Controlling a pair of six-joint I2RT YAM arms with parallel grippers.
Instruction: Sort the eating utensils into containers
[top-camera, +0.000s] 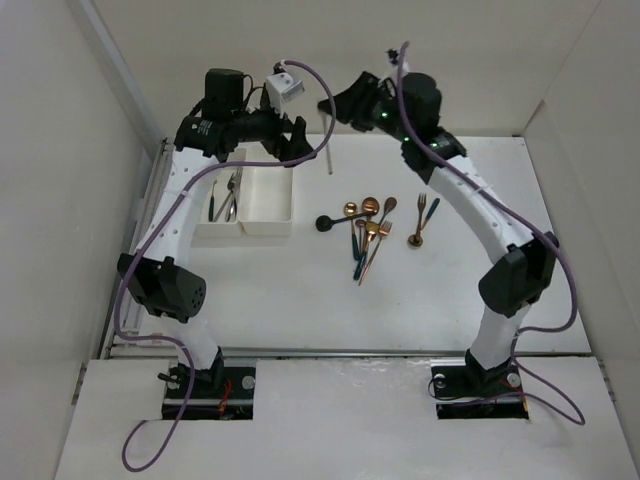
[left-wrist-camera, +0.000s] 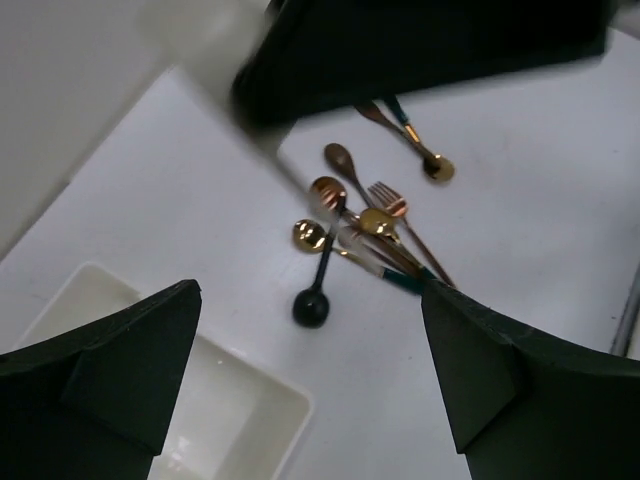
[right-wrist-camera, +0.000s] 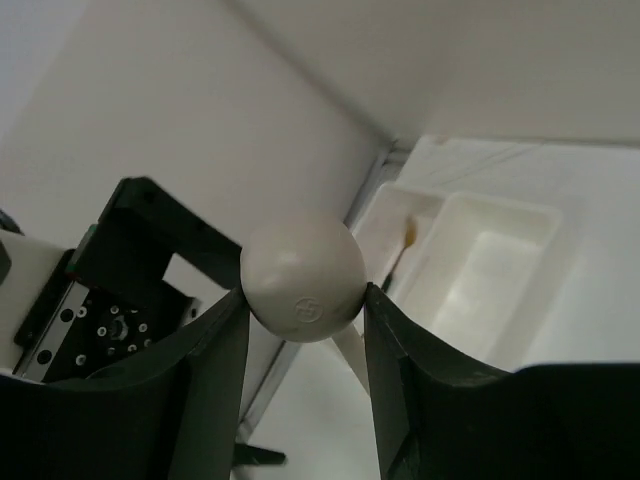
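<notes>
Worktop from above: I see both arms stretched toward the far side. The left claw hovers near the far right corner of two joined white trays. The left-hand tray holds a few silver and dark utensils, and the right-hand tray sits against it. The right claw is raised just beside the left one and pinches a white utensil, whose slim handle hangs down between the two claws. The loose utensils, copper-gold, teal and black, lie clustered on the worktop to the right of the trays and apart from them. A black spoon marks the cluster's left edge, and a separate pair lies near its right. Left wrist view: the left fingers are spread wide, and I see a tray corner, the black spoon and the cluster on the worktop beyond them. Right wrist view: the right fingers press from both sides on the rounded end of the white utensil, with the two trays beyond.
</notes>
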